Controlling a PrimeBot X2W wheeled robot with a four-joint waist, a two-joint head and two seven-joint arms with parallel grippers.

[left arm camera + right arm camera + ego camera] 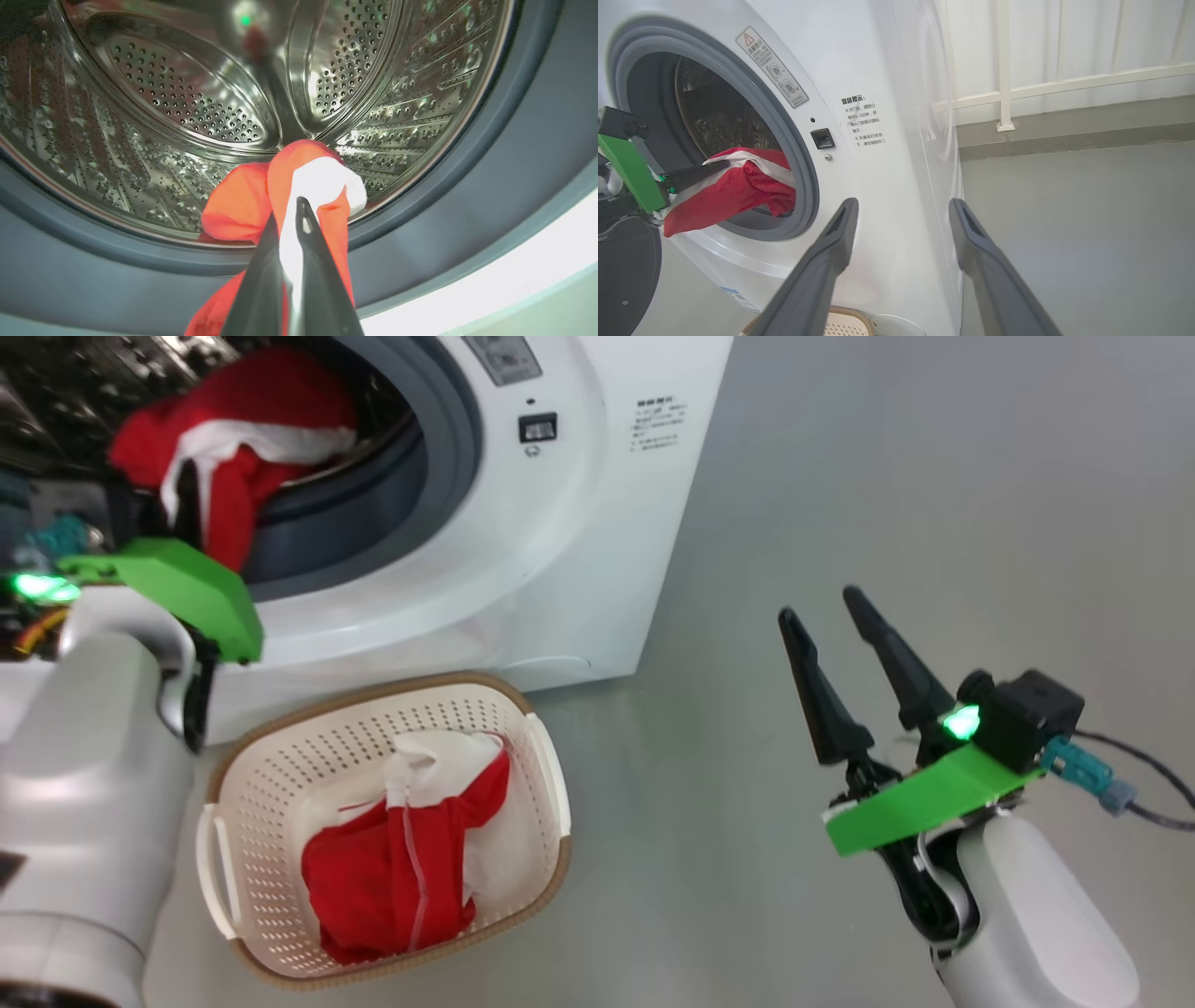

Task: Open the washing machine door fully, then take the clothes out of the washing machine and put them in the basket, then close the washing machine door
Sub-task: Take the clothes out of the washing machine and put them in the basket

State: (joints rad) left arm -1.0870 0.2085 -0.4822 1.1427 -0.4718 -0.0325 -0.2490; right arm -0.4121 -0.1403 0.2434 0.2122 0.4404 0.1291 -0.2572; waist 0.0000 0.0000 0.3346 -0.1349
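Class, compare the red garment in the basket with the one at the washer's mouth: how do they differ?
The basket garment lies crumpled in the basket; the drum garment hangs out over the grey ring. The basket garment is free; the left gripper is shut on the drum garment. Both are red with white trim.

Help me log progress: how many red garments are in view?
2. One red garment lies in the basket; the other garment hangs from the washing machine mouth, held in the left gripper. More may hide deeper inside.
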